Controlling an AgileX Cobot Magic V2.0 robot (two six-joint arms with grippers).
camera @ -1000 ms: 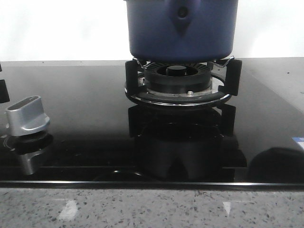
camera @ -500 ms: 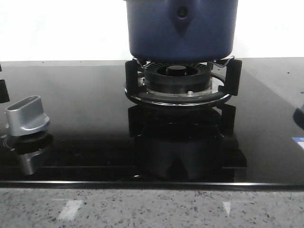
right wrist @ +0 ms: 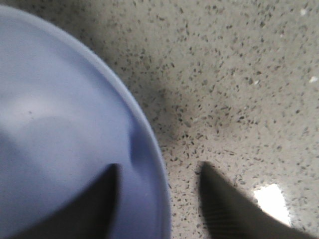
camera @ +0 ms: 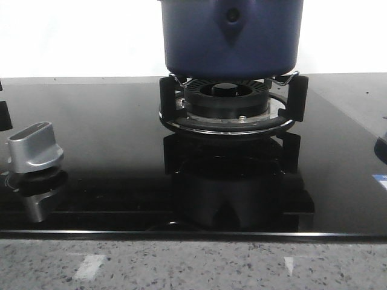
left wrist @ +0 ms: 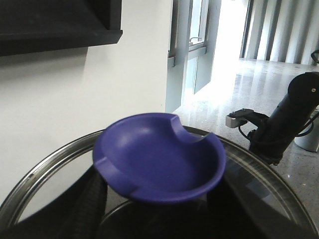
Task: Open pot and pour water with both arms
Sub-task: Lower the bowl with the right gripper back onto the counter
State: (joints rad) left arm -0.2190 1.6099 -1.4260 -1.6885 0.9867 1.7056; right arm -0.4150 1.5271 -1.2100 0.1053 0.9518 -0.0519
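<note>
Pot (camera: 230,39) sits on the burner (camera: 227,103), far centre of the black hob (camera: 109,151), its rim cut off by the frame, so I cannot tell from the front whether it is open. The left wrist view shows a glass lid (left wrist: 259,174) with a blue knob (left wrist: 159,157) close under the camera; the left pincer's fingers are closed around the knob. The right pincer (right wrist: 159,199) is spread over the rim of a pale blue basin (right wrist: 60,124) on the speckled surface (right wrist: 239,74). Risks, as I judge them: the lid could slip if gripped loosely, and lifting the basin by one rim could tilt it and spill.
</note>
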